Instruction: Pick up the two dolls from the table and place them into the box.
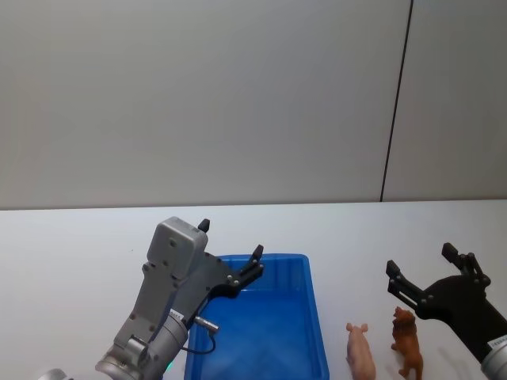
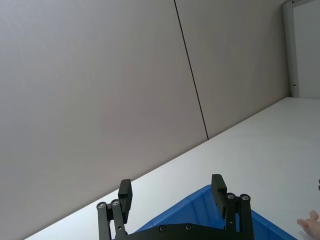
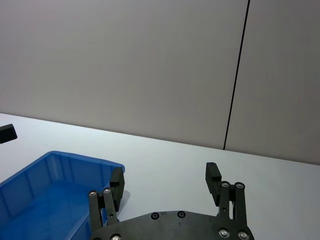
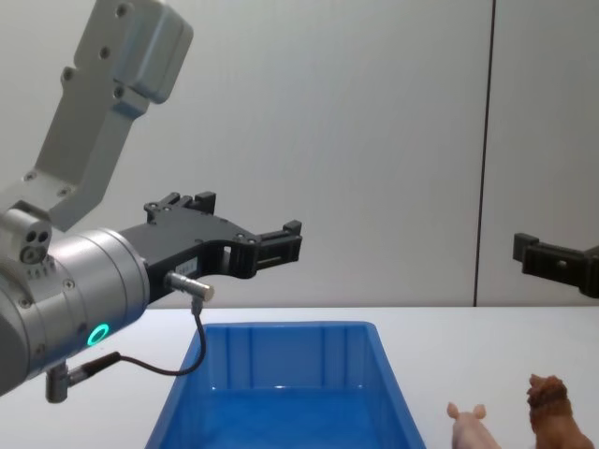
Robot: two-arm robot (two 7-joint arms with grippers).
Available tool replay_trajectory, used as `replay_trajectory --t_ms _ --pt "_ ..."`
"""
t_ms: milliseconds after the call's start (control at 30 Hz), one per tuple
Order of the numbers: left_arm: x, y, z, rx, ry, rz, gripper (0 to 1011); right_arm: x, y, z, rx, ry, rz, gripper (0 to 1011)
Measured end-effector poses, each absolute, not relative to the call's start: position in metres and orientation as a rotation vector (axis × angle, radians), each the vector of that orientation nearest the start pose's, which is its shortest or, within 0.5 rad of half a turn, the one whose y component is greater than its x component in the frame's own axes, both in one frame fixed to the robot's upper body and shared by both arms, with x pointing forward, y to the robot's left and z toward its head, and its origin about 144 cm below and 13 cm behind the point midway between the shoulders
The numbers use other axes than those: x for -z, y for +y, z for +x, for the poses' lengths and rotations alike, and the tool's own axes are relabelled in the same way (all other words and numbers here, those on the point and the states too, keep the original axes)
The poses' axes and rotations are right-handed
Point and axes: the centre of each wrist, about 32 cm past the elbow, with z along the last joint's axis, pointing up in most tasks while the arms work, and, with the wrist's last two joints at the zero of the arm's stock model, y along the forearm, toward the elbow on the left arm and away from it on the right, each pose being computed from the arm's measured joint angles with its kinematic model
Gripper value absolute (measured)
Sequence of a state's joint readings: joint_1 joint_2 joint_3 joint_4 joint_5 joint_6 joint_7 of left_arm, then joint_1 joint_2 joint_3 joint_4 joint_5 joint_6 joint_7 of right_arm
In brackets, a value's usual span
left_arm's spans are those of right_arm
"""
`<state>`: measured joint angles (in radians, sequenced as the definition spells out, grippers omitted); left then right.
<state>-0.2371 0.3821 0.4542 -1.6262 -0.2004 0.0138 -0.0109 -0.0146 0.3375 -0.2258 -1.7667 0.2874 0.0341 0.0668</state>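
The blue box point(image 1: 318, 324) stands on the white table point(image 1: 71, 253) at front centre, with nothing inside it. My left gripper point(image 1: 230, 240) hovers open above the box's far left corner, holding nothing. To the right of the box stand the two dolls: a pale pink pig point(image 1: 361, 352) and, next to it, a brown lion point(image 1: 406, 342). Above and just behind the lion my right gripper point(image 1: 421, 259) hangs open and apart from both dolls. The chest view shows the pig point(image 4: 466, 426) and lion point(image 4: 552, 412) low at the right, beside the box point(image 4: 281, 329).
A plain grey wall with a dark vertical seam point(image 1: 396, 103) rises behind the table. White tabletop stretches to the left of the box and behind it.
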Motion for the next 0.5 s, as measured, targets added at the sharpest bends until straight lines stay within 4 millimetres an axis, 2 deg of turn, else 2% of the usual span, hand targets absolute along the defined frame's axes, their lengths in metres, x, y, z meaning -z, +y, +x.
replay_trajectory --t_ms 500 --pt "-1.2044 0.1984 0.492 -1.124 -0.268 0.061 1002 -1.1887 -0.2371 0.4433 1.23 -0.075 0.026 1001"
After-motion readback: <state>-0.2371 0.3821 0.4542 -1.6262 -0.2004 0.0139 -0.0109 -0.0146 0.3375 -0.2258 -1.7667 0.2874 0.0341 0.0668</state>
